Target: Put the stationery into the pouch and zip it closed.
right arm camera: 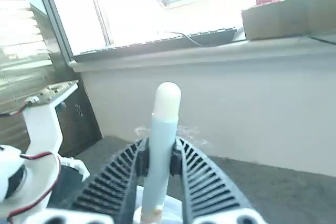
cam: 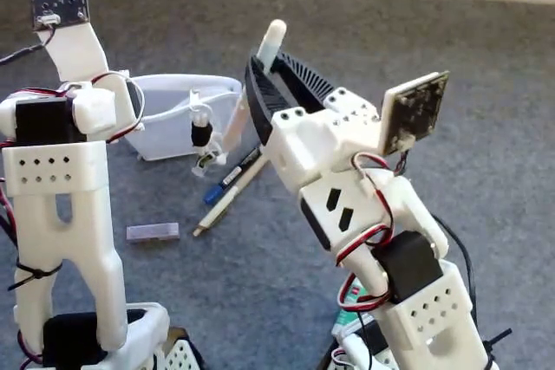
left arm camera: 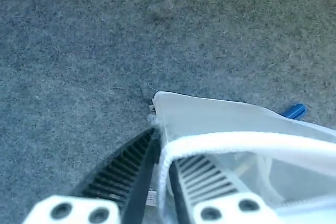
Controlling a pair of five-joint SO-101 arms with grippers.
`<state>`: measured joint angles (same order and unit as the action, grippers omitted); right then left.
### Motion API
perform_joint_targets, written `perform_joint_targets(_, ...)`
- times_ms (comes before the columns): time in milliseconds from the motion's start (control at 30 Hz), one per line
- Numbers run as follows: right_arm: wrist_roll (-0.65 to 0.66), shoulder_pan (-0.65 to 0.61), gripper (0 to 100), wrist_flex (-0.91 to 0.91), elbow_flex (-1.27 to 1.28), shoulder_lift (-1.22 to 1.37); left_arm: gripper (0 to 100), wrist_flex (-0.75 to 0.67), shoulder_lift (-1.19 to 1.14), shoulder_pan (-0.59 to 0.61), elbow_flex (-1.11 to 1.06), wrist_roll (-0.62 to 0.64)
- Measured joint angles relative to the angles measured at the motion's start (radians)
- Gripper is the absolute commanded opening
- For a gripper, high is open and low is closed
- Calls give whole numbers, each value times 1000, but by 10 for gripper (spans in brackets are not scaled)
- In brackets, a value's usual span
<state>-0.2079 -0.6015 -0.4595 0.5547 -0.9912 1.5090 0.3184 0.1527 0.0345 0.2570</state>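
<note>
My left gripper (left arm camera: pixel 160 140) is shut on the rim of the translucent white pouch (left arm camera: pixel 236 124), which lies open on the grey carpet (cam: pixel 186 110). My right gripper (cam: pixel 270 71) is raised above the pouch's right end. It is shut on a pale blue pen with a white cap (right arm camera: pixel 164 124), whose cap points up and away (cam: pixel 274 36). A blue pen (cam: pixel 227 181) and a slim pale pen (cam: pixel 227 203) lie side by side on the carpet just in front of the pouch. A small grey eraser block (cam: pixel 153 232) lies further forward.
A small black-and-white item (cam: pixel 202 138) sits at the pouch's mouth. The blue pen's tip (left arm camera: pixel 294 111) peeks past the pouch. Both arm bases stand at the near edge. Open carpet stretches to the right and behind, up to a white wall (right arm camera: pixel 252 108).
</note>
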Motion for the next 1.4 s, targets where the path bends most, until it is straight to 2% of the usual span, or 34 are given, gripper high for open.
perform_joint_targets(200, -8, -6, 5, 133, 0, 0, 7, 0, 0, 0, 0, -40)
perform_joint_targets(333, -8, -54, 5, 238, 0, 0, 7, 0, 0, 0, 0, -40)
perform_joint_targets(633, -8, -100, 5, 359, 0, 6, 7, 0, 0, 0, 0, -40)
perform_joint_targets(900, -8, -100, 5, 505, -2, 195, 7, 0, 0, 0, 0, -40)
perform_joint_targets(1400, -8, -68, 6, 554, -2, 408, 7, 0, 0, 0, 0, -40)
